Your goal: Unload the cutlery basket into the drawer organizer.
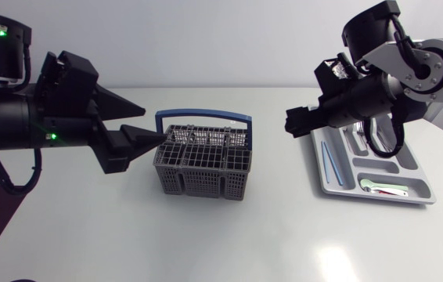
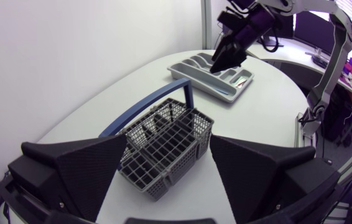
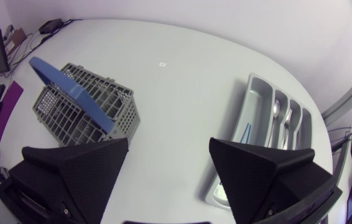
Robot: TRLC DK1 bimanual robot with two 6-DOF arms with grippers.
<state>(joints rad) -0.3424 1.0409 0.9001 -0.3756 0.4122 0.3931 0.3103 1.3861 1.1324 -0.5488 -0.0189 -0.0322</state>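
The grey mesh cutlery basket (image 1: 202, 162) with a blue handle (image 1: 203, 116) stands mid-table. My left gripper (image 1: 155, 124) is open at the basket's left end, its fingers well above the rim; in the left wrist view the basket (image 2: 163, 146) lies just ahead of the left gripper (image 2: 168, 142). My right gripper (image 1: 290, 121) hovers open and empty between the basket and the grey drawer organizer (image 1: 321, 174). In the right wrist view the basket (image 3: 86, 109) and the organizer (image 3: 258, 102) lie below the right gripper (image 3: 170, 146), one to each side.
The organizer holds spoons (image 3: 276, 115) in its narrow slots, a blue utensil (image 1: 327, 160) in its left slot and a green-and-red item (image 1: 383, 187) in the front slot. White tabletop lies in front of the basket. The right arm (image 2: 229, 53) hangs over the organizer's corner.
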